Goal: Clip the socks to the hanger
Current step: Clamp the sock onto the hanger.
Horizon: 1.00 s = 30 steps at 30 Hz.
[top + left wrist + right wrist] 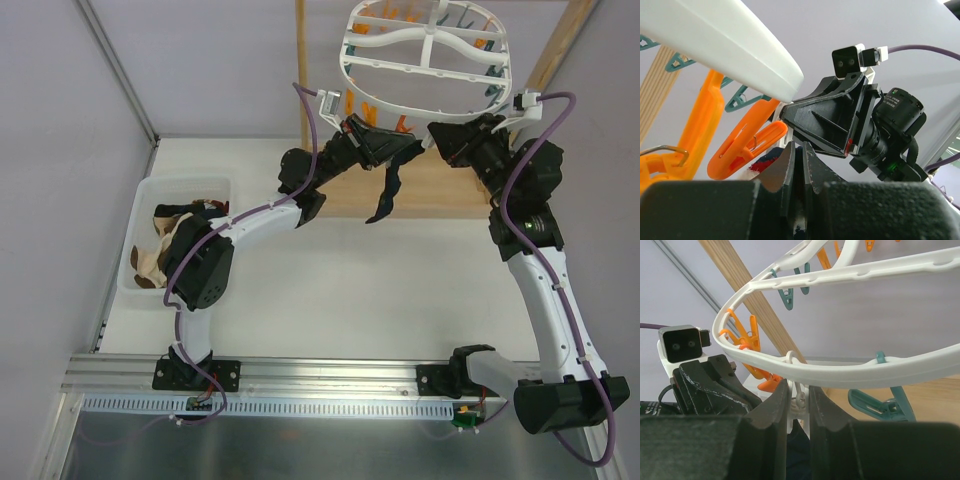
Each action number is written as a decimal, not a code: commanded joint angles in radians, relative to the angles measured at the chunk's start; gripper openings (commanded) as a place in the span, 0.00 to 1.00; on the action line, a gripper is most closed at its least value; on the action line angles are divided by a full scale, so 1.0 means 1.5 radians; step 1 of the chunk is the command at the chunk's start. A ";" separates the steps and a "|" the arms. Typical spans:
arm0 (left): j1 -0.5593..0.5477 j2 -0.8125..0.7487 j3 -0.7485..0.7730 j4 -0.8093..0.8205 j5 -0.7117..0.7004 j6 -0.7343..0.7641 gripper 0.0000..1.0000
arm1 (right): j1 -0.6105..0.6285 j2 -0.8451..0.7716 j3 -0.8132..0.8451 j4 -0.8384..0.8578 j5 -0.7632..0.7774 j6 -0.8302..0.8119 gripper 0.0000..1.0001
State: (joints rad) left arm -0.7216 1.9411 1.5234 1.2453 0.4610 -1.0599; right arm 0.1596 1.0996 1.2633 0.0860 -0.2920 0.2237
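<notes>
from above, the hanger [428, 60] hangs at the far side and i have both arms raised to its near rim, so a peg and the cloth can meet there. the left gripper [395, 150] sits just under that rim, clamped on a dark sock [385, 195] that dangles below it. the right gripper [445, 135] faces it from the hanger's other side. spare socks lie in the bin [185, 185], well left of the hanger.

left wrist: the left gripper [799, 160] is all but closed. the sock [767, 162] bunches beside an orange peg [747, 147] under the hanger rim [725, 40].

right wrist: the right gripper [799, 387] shows only a narrow gap, with a white link [796, 360] hanging from the rim [805, 371] between its fingers. i cannot tell if they press it.
</notes>
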 commanded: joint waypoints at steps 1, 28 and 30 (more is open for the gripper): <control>-0.009 0.004 0.033 0.082 -0.015 -0.030 0.00 | 0.004 -0.010 0.003 0.056 0.007 -0.006 0.01; -0.023 0.047 0.101 0.091 -0.036 -0.068 0.00 | 0.004 -0.039 -0.018 0.057 0.012 -0.002 0.01; -0.024 0.047 0.100 0.091 -0.034 -0.066 0.00 | 0.004 -0.040 -0.014 0.051 0.015 -0.002 0.01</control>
State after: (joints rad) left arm -0.7475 2.0113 1.6341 1.2526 0.4324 -1.1427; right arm 0.1596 1.0718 1.2335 0.1165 -0.2768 0.2241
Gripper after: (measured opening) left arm 0.036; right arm 0.184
